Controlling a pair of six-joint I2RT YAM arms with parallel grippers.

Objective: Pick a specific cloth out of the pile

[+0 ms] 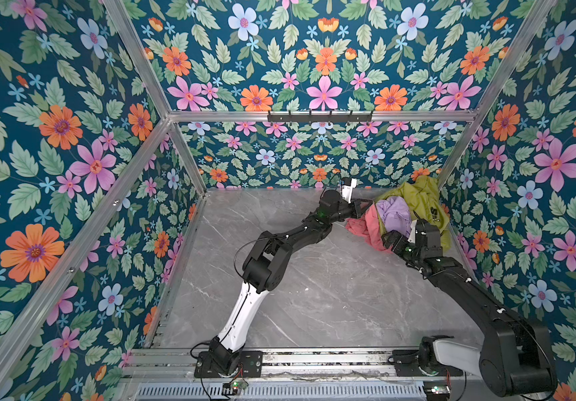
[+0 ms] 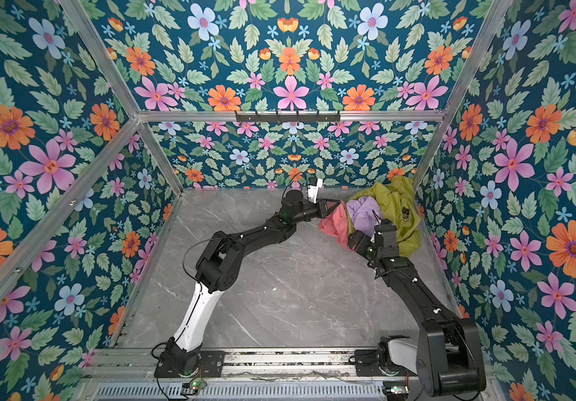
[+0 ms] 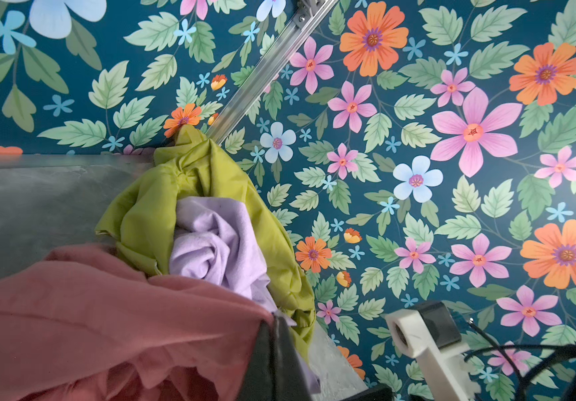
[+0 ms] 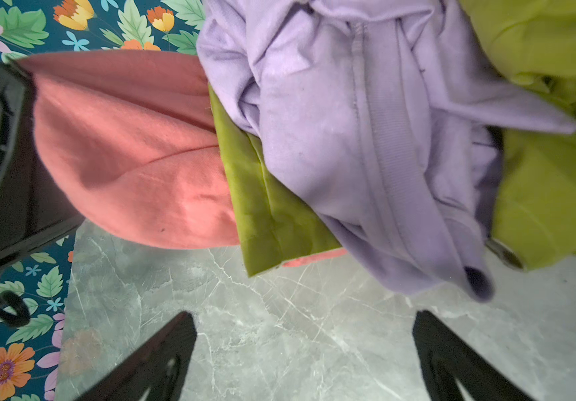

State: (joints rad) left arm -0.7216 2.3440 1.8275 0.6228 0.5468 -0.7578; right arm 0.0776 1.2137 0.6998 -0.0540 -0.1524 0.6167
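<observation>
The pile [image 1: 418,198] sits in the far right corner of the table in both top views: an olive-green garment [image 2: 394,205] with a lilac cloth [image 1: 392,211] on it. The salmon-pink cloth [image 1: 366,229] hangs off the pile's left side. My left gripper [image 1: 366,205] is shut on the upper edge of that cloth [image 3: 106,312]; its jaws [image 3: 276,323] pinch the fabric. My right gripper [image 1: 389,239] stands open just in front of the pile, its fingers [image 4: 175,333] over bare marble, nothing between them. The pink cloth [image 4: 134,156] lies partly under the green hem.
The floral walls and an aluminium corner post [image 1: 453,152] stand right behind the pile. The grey marble table [image 1: 314,295] spreads to the front and left. A black hook rail [image 1: 319,116] hangs on the back wall.
</observation>
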